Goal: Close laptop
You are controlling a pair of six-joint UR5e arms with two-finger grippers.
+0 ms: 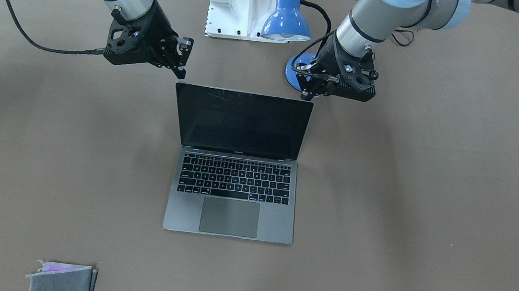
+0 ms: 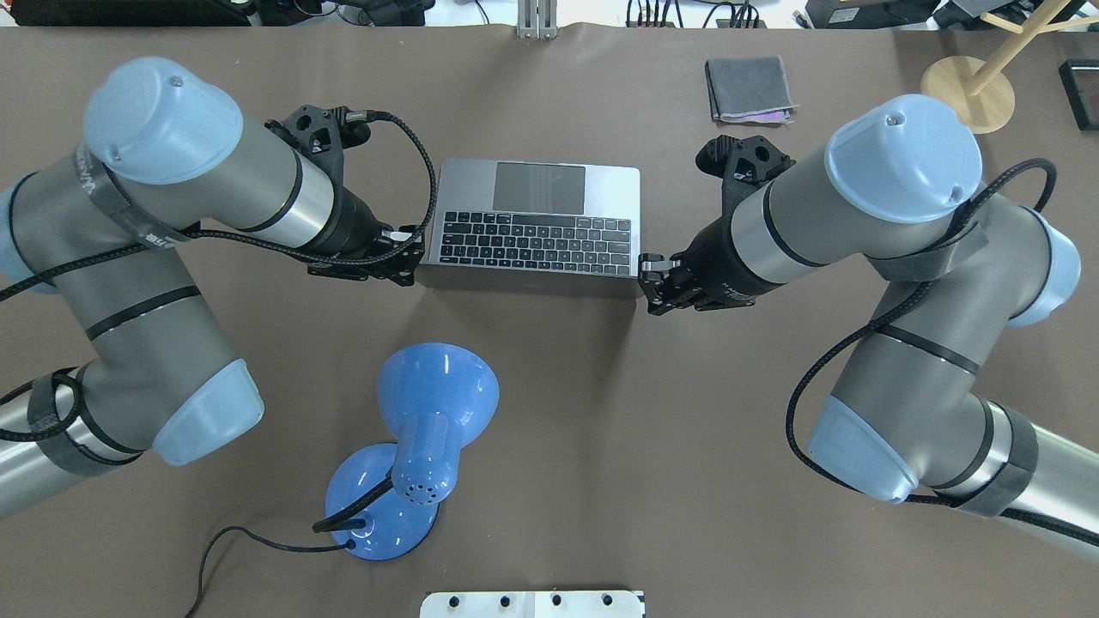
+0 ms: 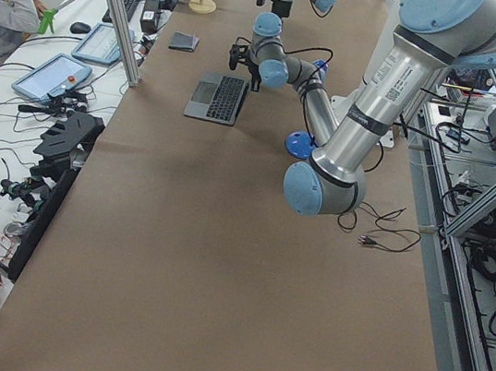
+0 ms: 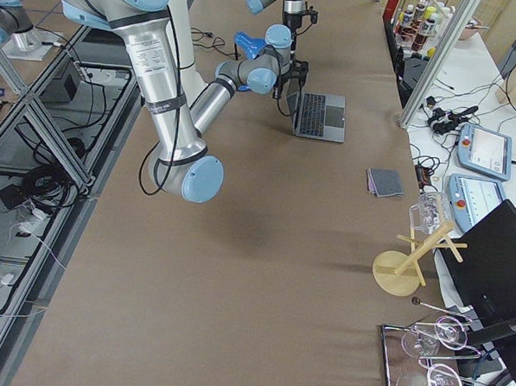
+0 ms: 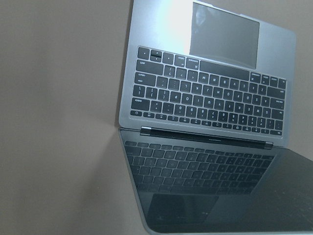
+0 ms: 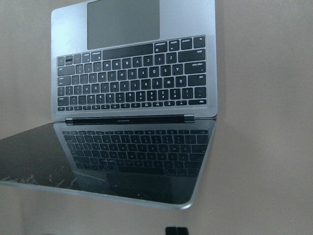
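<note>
A slim grey laptop [image 1: 235,181] sits open on the brown counter [image 1: 426,206], well in from both ends and nearer the operators' long edge than the robot's. Its trackpad points toward the operators' edge and its hinge toward the robot's edge. The lid stands close to upright, the black screen facing the operators' edge and mirroring the keyboard in both wrist views. Two arms reach in from the robot's edge and flank the lid. The right gripper [image 1: 183,59] hangs just beside the lid's top corner on its side, and the left gripper [image 1: 305,87] hangs just beside the opposite top corner. Whether either one touches the lid cannot be told, but both pairs of fingers are pressed together. Behind the lid, toward the robot's edge on the left arm's side, stands a blue desk lamp [image 1: 287,13]. Its round base is partly hidden by the left gripper, and its black cord runs off toward the robot's edge. A white mount [image 1: 236,3] sits at the middle of the robot's edge. A folded grey cloth [image 1: 63,281] with a purple layer lies by the operators' edge on the right arm's side. A wooden stand [image 2: 966,93] rises near that same edge, farther toward the right end.
</note>
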